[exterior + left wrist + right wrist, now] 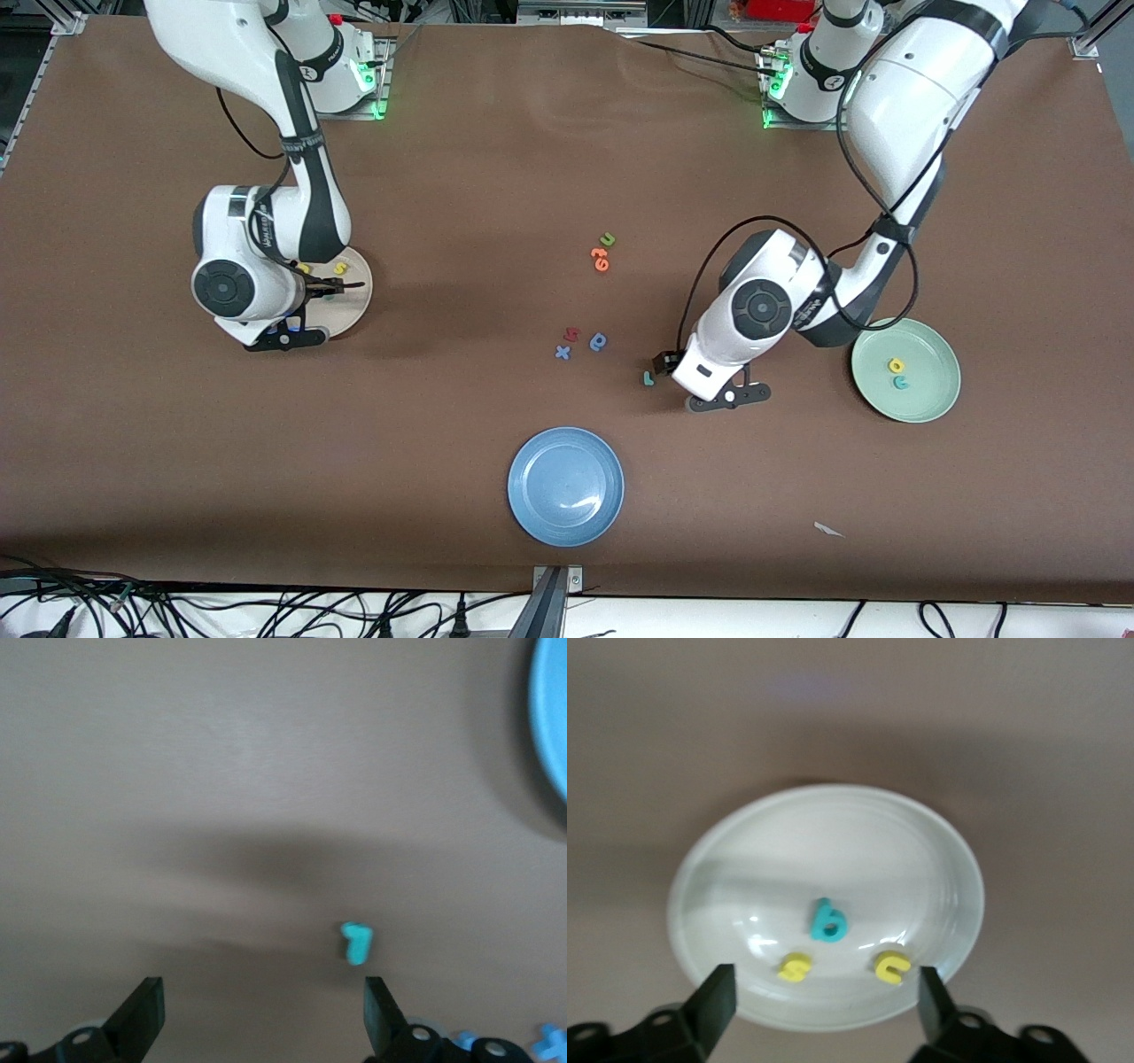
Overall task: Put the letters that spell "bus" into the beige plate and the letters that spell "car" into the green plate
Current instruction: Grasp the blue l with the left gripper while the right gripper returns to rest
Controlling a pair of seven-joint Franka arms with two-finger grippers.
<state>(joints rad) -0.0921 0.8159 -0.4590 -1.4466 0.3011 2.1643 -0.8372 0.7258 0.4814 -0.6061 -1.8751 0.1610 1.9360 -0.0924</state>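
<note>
A brown table (461, 159) carries a beige plate (357, 301), a green plate (926, 390) and a blue plate (565, 486). Loose letters lie mid-table: a teal r (648, 378), a green u (608, 239), orange ones (600, 259), a blue x (563, 352), perhaps a paper scrap (828, 530).

Foam letters read b (828, 921), s (795, 968) and u (891, 966) in the beige plate (859, 833).
</note>
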